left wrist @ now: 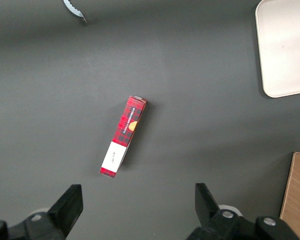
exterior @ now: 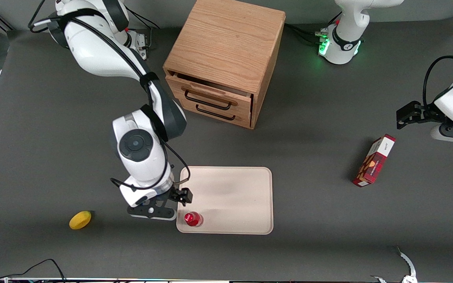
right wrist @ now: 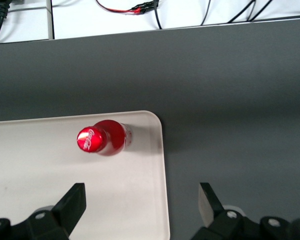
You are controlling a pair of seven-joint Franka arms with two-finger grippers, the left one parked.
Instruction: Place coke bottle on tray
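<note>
Coke bottle [exterior: 193, 219], upright inside the tray [exterior: 234, 196] at its lower-left corner in the front frame, released; claw [exterior: 162, 210] spread and empty just beside the tray's edge; placement judged complete, next move a clear retreat upward.

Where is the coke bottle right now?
The coke bottle stands upright on the tray, in its corner nearest the front camera, at the working arm's end; the open gripper hangs just beside it.
</note>
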